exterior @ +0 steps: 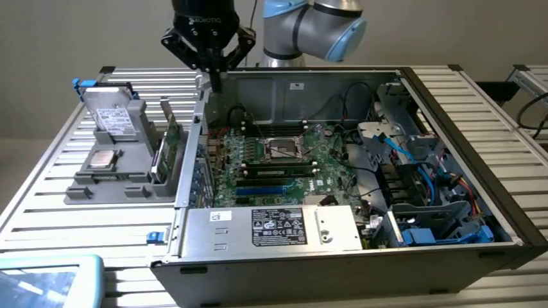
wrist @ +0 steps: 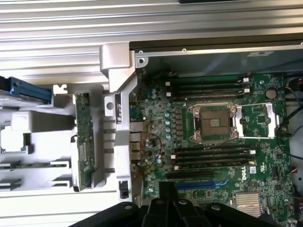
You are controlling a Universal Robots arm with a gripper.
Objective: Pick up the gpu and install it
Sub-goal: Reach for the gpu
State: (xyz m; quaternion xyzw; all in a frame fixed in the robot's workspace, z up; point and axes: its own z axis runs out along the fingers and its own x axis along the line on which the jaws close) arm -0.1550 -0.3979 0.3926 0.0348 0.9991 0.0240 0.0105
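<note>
The gpu (exterior: 173, 138) is a thin green card standing on edge in a grey holder (exterior: 120, 173) on the table, just outside the computer case's wall on the exterior view's left. In the wrist view the gpu (wrist: 84, 142) shows edge-on in the holder's slot. My black gripper (exterior: 213, 76) hangs shut and holds nothing, above the rear corner of the case, higher than the gpu and behind it. In the wrist view the gripper (wrist: 169, 195) points down over the green motherboard (wrist: 213, 123) near the case wall.
The open case (exterior: 445, 128) holds the motherboard (exterior: 283, 160), a bare CPU socket (exterior: 283, 149), memory sticks, cables and a power supply (exterior: 274, 228). The holder also carries a hard drive (exterior: 111, 119) and a processor (exterior: 102, 159). A pale blue-framed screen (exterior: 43, 282) sits at the near corner.
</note>
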